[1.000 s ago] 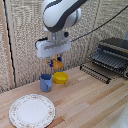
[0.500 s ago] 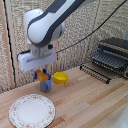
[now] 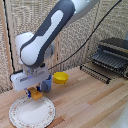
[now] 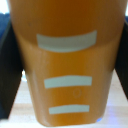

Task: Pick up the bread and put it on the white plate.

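Observation:
My gripper [image 3: 35, 93] is shut on the orange-brown bread [image 3: 36, 93] and holds it a hand's breadth above the white dish [image 3: 33, 113], which lies at the exterior view's lower left. In the wrist view the bread [image 4: 67, 60] fills the frame between my two dark fingers [image 4: 9, 75], with three pale marks on its surface. The white block of the hand hangs from the bulky white and grey arm.
A blue cup [image 3: 46, 85] stands just behind the gripper. A small yellow bowl [image 3: 61, 77] sits further toward the exterior view's right. A black toaster oven [image 3: 113, 55] and a dark wire rack [image 3: 97, 72] stand at the right on the wooden table [image 3: 90, 105].
The arm has swung toward the exterior view's left and come lower, carrying the bread from near the cup and bowl to above the white dish.

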